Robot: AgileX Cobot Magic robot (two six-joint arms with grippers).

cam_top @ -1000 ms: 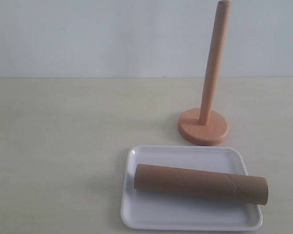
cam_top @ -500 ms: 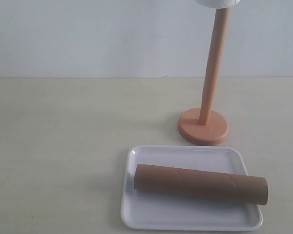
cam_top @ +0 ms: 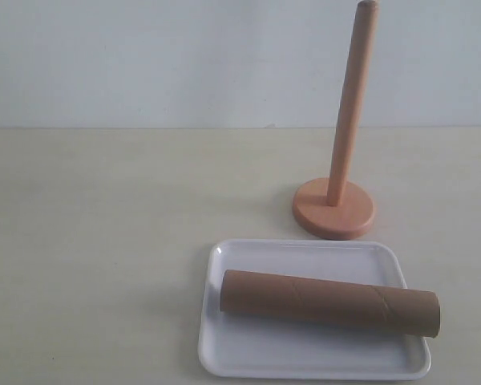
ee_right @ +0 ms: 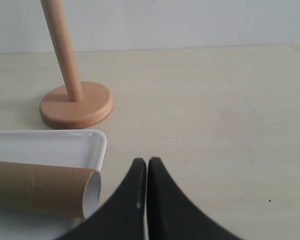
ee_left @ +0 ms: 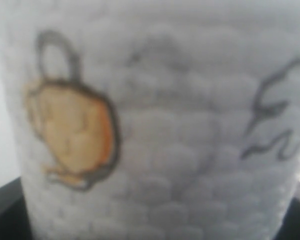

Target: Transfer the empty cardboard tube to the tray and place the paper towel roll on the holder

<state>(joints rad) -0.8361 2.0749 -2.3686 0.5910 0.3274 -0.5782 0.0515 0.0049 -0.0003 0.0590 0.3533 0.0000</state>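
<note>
The brown cardboard tube lies on its side across the white tray, one end overhanging the right rim. The wooden holder stands bare behind the tray on its disc base. The paper towel roll fills the left wrist view, white with an orange figure. My left gripper holds it, and its black fingers show at the roll's sides. Neither the roll nor the left gripper shows in the exterior view. My right gripper is shut and empty, low beside the tube's open end and the tray.
The beige table stretches left of the tray and holder. A pale wall rises behind. In the right wrist view the holder stands beyond the tray corner.
Half a second ago the roll's white bottom edge showed just above the pole tip at the top of the exterior view. It is now out of that view again.
</note>
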